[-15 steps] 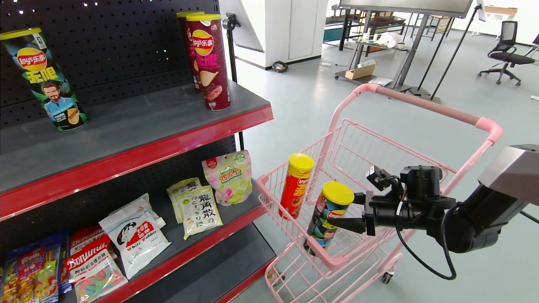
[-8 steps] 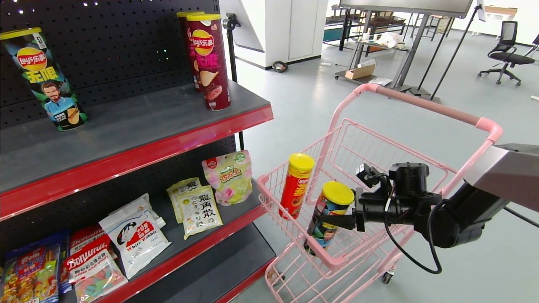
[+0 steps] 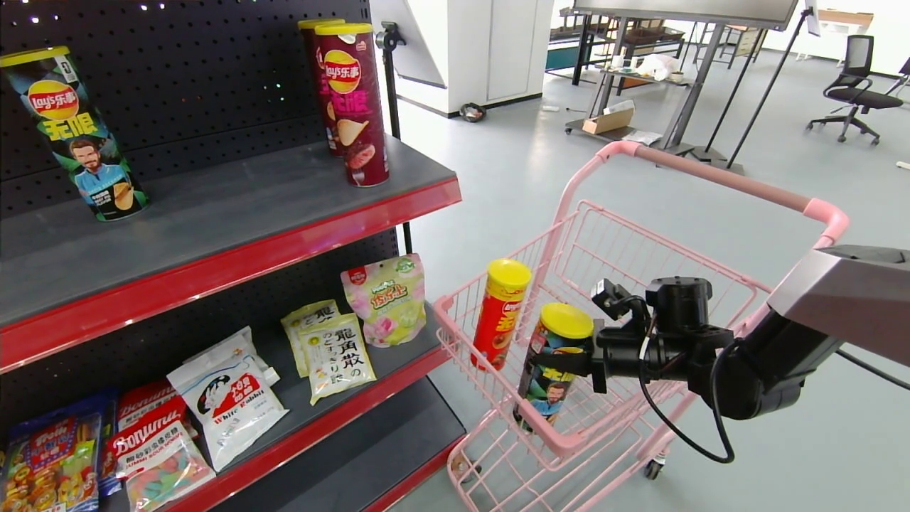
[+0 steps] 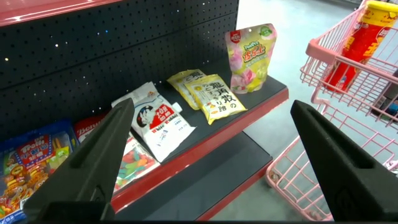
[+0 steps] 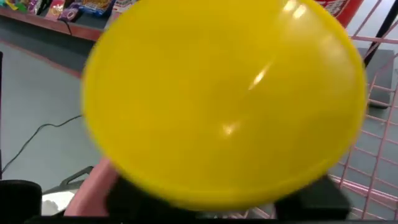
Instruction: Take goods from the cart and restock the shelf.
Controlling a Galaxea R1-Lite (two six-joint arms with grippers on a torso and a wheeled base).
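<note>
A green chip can with a yellow lid (image 3: 551, 370) stands slightly tilted in the pink cart (image 3: 711, 174), beside a red chip can (image 3: 502, 313). My right gripper (image 3: 561, 364) is level with the green can's upper part, half closed, with its fingers reaching around the can. The yellow lid (image 5: 224, 99) looms very close in the right wrist view. My left gripper (image 4: 211, 168) hangs open and holds nothing, in front of the lower shelf (image 4: 249, 118). The red can (image 4: 357, 37) also shows in the left wrist view.
On the upper shelf (image 3: 234, 206) stand two dark red chip cans (image 3: 352, 99) at the right and a green one (image 3: 75, 131) at the left, with bare board between. Several snack bags (image 3: 227, 398) lie on the lower shelf. Open floor lies behind the cart.
My right arm has moved left toward the green can, and its fingers now overlap the can's side. The can's top has shifted slightly left.
</note>
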